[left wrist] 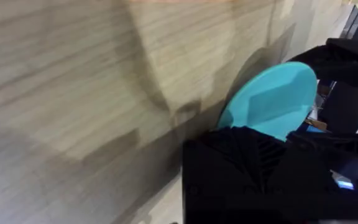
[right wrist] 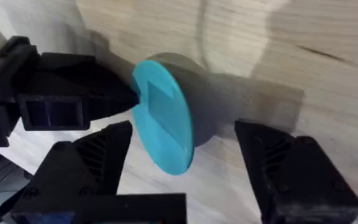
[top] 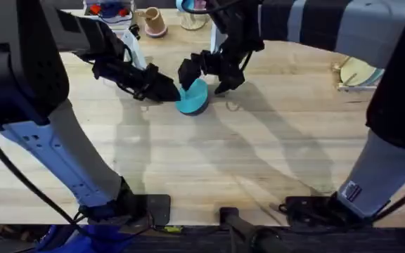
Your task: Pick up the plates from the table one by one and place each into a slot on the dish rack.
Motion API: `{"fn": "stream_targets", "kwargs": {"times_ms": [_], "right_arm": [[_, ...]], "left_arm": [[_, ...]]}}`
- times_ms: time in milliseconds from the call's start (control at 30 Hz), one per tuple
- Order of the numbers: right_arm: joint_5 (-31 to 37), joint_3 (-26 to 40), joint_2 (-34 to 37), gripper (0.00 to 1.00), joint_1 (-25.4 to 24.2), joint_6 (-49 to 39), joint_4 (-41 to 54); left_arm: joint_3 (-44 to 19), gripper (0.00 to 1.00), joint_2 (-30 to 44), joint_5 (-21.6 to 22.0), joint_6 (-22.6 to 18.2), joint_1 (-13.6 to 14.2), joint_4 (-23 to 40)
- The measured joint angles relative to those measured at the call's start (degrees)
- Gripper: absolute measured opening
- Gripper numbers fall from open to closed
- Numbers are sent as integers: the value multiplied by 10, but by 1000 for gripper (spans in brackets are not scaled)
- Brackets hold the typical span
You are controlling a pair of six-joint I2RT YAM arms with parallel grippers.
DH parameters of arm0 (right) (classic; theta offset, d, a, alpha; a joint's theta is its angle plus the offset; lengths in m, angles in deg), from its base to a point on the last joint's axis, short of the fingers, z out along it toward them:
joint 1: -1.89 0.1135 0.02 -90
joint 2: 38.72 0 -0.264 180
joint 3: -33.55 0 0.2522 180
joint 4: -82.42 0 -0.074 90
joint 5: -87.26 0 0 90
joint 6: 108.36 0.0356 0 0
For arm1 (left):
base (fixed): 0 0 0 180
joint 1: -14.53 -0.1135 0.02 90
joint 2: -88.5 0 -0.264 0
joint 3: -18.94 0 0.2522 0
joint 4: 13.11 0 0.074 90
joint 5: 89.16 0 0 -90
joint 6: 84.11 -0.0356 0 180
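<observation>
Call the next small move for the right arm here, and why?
Probably close the right end effector on the turquoise plate. The left end effector grips the plate's edge and holds it tilted up off the wooden table, while the right fingers are spread on either side of it, not yet touching. Closing looks like the step that lets the left arm release.

Turquoise plate (right wrist: 163, 121): smooth plastic with an even, satin-matt face and no pattern. Table (top: 259, 147): pale wooden planks with visible grain lines and a low-sheen, smooth finish. Left gripper (top: 162, 90) and right gripper (right wrist: 182, 171): matt black plastic, with ribbed faces on the fingers (right wrist: 101, 152); the dish rack (top: 343, 77) at the table's edge is pale bare wood.
</observation>
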Motion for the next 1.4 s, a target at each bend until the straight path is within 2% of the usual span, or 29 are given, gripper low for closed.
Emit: {"fn": "stream_targets", "kwargs": {"times_ms": [500,1300,1400], "right_arm": [[-25,0,0,963,0,1,-5],[-26,0,17,940,0,11,-26],[-26,0,17,910,0,11,-27]], "left_arm": [[0,41,0,0,0,0,-2],[0,40,0,0,0,0,-2],[0,40,0,0,0,0,-2]]}}
